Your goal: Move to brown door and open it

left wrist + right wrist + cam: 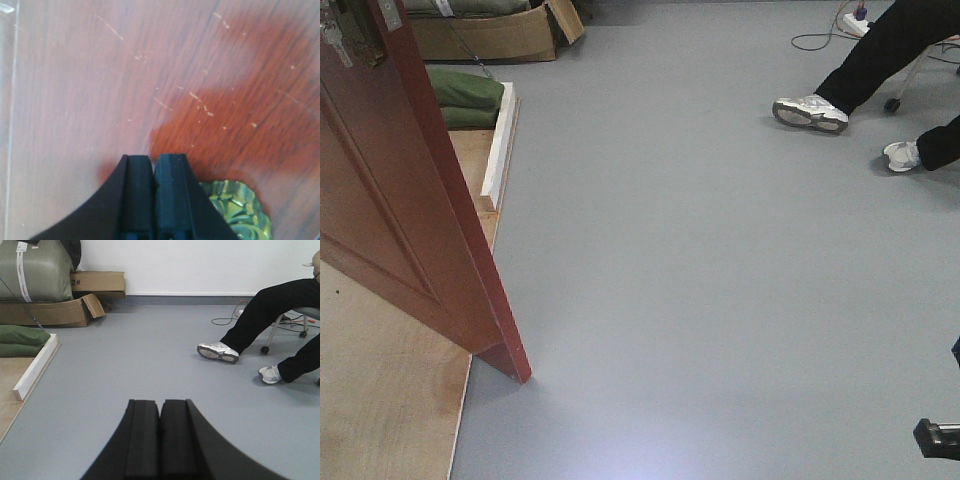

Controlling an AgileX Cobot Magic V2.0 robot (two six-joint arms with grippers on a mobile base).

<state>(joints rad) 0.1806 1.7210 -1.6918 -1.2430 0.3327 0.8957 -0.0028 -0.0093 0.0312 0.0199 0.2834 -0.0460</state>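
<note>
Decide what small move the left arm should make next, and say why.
Probably a short forward push with the left gripper on the door. The gripper is shut, wood fills its view and the brass plate sits beside its fingers, so it seems close to the face. The front view shows the door only partly open. The right gripper, shut, faces the room.

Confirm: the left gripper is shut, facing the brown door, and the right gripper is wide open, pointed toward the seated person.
Wrong on one point: the right wrist view shows the right gripper shut, fingers pressed together. The rest holds: it points toward the seated person, and the left gripper is shut, facing the brown door.
</note>
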